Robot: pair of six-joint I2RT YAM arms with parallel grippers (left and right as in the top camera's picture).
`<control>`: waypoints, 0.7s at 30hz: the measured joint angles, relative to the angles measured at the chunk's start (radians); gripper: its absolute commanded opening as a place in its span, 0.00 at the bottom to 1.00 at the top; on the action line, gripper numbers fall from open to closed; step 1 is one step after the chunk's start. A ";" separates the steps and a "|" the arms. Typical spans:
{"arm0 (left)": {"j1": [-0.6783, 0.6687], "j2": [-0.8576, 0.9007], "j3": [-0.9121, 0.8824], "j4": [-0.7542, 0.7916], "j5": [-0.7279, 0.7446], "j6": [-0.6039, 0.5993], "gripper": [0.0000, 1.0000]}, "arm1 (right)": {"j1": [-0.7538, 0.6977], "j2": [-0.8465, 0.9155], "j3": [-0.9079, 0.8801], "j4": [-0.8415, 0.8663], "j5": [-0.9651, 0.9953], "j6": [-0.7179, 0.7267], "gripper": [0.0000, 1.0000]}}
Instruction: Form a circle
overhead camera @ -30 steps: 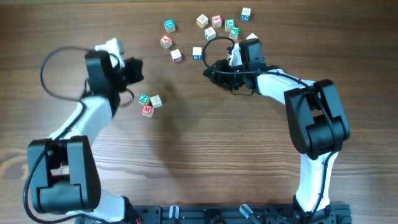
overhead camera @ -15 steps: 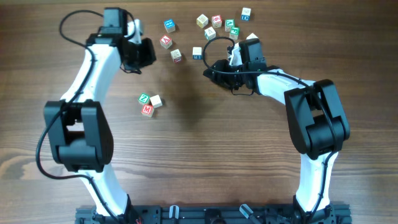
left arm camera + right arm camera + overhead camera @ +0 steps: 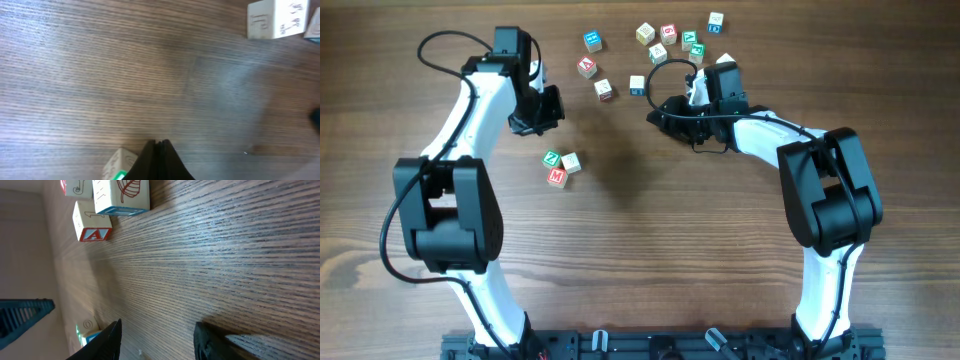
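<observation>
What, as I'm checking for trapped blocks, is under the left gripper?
Bare wooden table lies under the shut left gripper, nothing held. A pale wooden block with a green face sits beside it; its rest is hidden behind the gripper and frame edge.

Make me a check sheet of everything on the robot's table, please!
Surface: brown wooden table, bare grain.
Job's things: small wooden letter cubes scattered at the far side; bunch of three cubes sits apart; no circle yet.
Clutter: nothing seen.
Grippers: left tool shut, empty; right tool open, empty.
Cables: black cable loop by the left arm; second black loop at the right wrist.
Surroundings: black base rail at the near edge.
</observation>
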 measured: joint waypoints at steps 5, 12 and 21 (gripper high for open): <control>0.000 0.001 -0.035 0.071 -0.016 0.009 0.04 | 0.000 0.000 0.000 0.000 0.000 0.000 0.48; 0.000 0.001 -0.036 0.050 -0.022 0.013 0.04 | 0.000 0.000 0.000 0.000 0.000 0.000 0.48; 0.000 0.001 -0.037 0.060 -0.022 0.015 0.04 | 0.000 0.000 0.000 0.000 0.000 0.001 0.48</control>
